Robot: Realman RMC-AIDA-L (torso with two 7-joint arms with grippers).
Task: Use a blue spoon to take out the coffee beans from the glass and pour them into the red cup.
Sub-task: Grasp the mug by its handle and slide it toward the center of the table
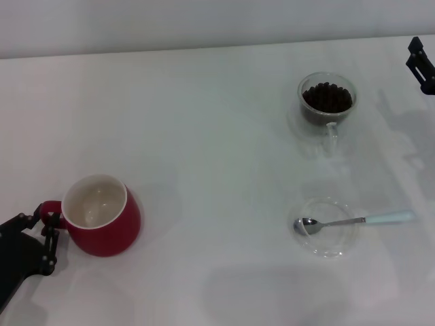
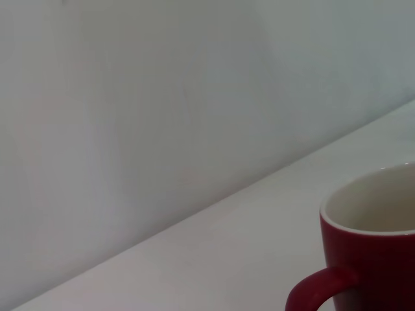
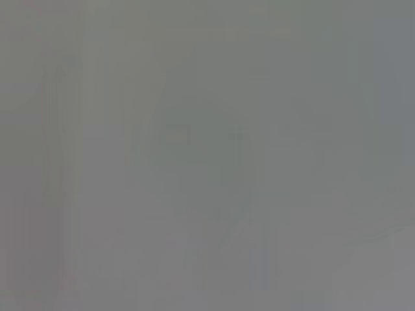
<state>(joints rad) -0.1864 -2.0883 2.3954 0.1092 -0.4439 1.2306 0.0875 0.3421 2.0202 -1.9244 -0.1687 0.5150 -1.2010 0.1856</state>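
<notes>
The red cup stands at the front left, its white inside empty, its handle turned to my left gripper. That gripper is closing, with its fingertips right by the handle. The cup also fills the corner of the left wrist view. The glass stands at the back right with coffee beans heaped in it. The blue spoon lies at the front right, its metal bowl in a clear saucer and its handle pointing right. My right gripper shows only partly at the far right edge, beyond the glass.
The white table runs back to a pale wall. The right wrist view shows only plain grey.
</notes>
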